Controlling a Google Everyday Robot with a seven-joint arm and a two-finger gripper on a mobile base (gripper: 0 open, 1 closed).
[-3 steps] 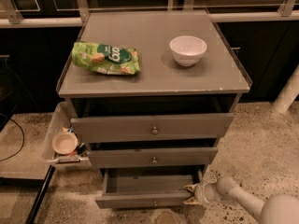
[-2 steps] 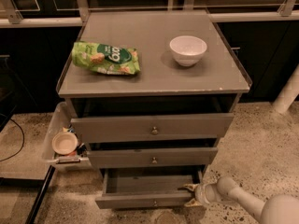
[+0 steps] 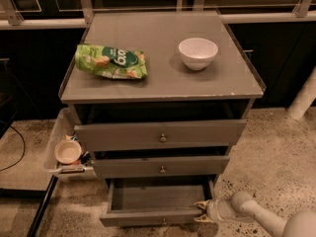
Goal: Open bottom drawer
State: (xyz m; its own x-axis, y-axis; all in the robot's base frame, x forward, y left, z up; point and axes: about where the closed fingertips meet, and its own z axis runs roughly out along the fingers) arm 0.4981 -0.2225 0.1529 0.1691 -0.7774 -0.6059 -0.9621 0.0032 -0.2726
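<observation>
The bottom drawer [image 3: 148,216] of the grey cabinet stands pulled out, and its empty inside shows from above. Its knob sits at the bottom edge of the view, barely visible. My gripper [image 3: 202,211] is at the drawer's right front corner, at the end of the white arm that comes in from the lower right. The fingertips touch or hook that corner. The middle drawer [image 3: 160,167] and the top drawer [image 3: 160,135] above it stick out a little, each with a small round knob.
A green snack bag [image 3: 111,61] and a white bowl [image 3: 197,52] lie on the cabinet top. A clear side bin [image 3: 53,144] with a small bowl [image 3: 67,151] stands on the floor at the cabinet's left. Speckled floor lies to the right; a white post stands at far right.
</observation>
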